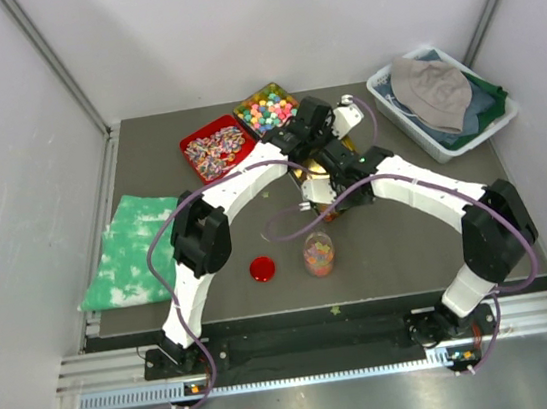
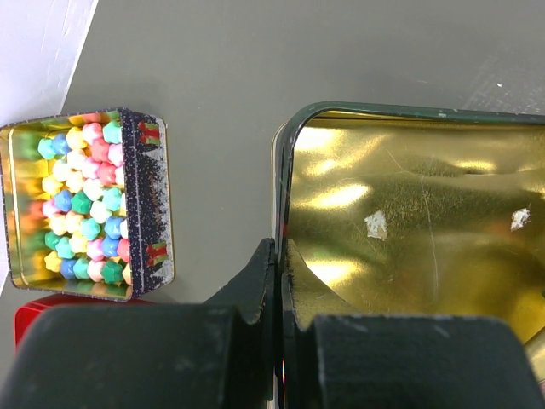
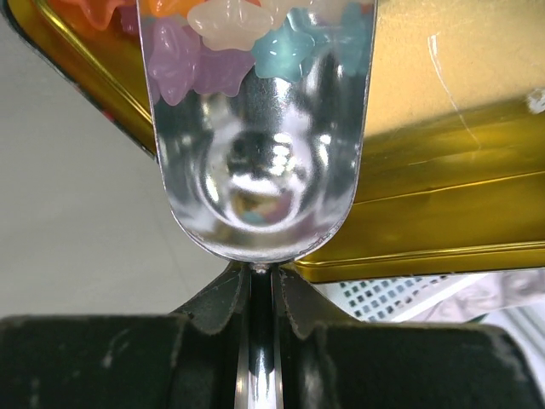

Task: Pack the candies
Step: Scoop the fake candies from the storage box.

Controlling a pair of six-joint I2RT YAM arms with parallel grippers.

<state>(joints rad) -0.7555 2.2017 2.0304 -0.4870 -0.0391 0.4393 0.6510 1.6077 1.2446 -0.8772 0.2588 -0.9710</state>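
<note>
Small glossy star-shaped candies (image 3: 230, 34) in lilac, cream, teal and orange lie at the front of a shiny metal scoop (image 3: 260, 187). My right gripper (image 3: 262, 277) (image 1: 344, 187) is shut on the scoop's thin handle and holds it over a gold-lined tin (image 3: 443, 187). More orange candies show inside that tin at the upper left. My left gripper (image 2: 279, 256) (image 1: 315, 151) is shut on the gold tin's left wall (image 2: 285, 170), one finger inside and one outside. The part of its floor (image 2: 409, 213) in view is bare. An open jar (image 1: 319, 255) near the front holds orange, pink, yellow and green candies.
A red lid (image 1: 262, 269) lies left of the jar. A dark tin of pastel balls (image 2: 85, 204) (image 1: 266, 110) and a red tray of wrapped sweets (image 1: 214, 150) stand at the back. A white bin with a hat (image 1: 442, 102) is at the back right, a green cloth (image 1: 130, 251) at the left.
</note>
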